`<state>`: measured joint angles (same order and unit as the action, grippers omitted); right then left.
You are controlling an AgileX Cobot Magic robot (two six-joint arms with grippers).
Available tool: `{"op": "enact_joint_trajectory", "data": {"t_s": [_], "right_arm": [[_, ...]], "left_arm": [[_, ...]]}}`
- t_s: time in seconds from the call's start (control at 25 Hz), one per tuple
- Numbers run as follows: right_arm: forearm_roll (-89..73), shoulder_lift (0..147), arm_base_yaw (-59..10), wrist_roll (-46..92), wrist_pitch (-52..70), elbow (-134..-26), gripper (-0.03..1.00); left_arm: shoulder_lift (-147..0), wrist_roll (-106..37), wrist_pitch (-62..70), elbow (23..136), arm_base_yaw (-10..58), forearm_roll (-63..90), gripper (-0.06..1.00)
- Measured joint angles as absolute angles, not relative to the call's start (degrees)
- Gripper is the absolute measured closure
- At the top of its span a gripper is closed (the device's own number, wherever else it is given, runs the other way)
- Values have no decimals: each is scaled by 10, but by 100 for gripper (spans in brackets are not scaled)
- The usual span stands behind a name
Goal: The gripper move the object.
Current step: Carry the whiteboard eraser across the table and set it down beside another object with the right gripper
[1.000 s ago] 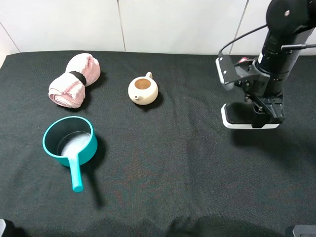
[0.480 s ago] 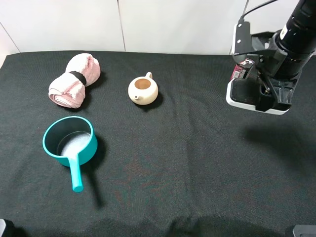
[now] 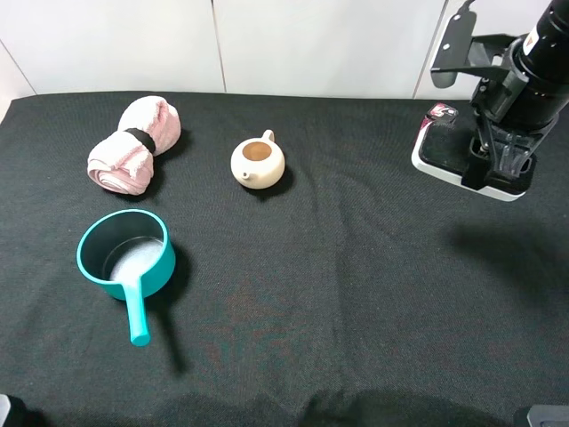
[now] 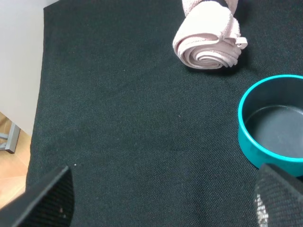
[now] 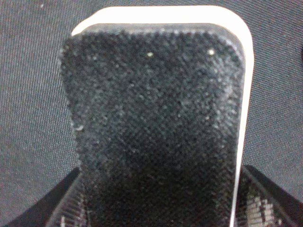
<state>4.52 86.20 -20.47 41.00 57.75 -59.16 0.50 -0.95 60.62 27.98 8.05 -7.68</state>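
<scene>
Item: block (image 3: pixel 442 151), black felt top on a white base. Your right hand (image 3: pixel 500 171) pinched one end of it, the rest jutting past the fingers, raised off the worktop (image 3: pixel 338 294). A small packet (image 3: pixel 441 113) lay just beyond it. Your left hand (image 4: pixel 163 198) was spread and held nothing.

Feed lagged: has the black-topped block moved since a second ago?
Yes. The block, in the right tool, rose higher above the table.

Black-clothed table (image 3: pixel 293 356), covered edge to edge. Behind it a white wall (image 3: pixel 311 44) in panels, thin dark seams between. Past one table edge, pale wood floor (image 4: pixel 12 189). Light even, shadows soft.
</scene>
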Motion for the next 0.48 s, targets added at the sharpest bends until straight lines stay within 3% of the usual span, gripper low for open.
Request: {"op": "enact_joint_trajectory", "data": {"t_s": [0.48], "right_arm": [[52,846,-205,262,552,-592,50]], "left_arm": [[5,-10,606,280,81,-77,12]]}}
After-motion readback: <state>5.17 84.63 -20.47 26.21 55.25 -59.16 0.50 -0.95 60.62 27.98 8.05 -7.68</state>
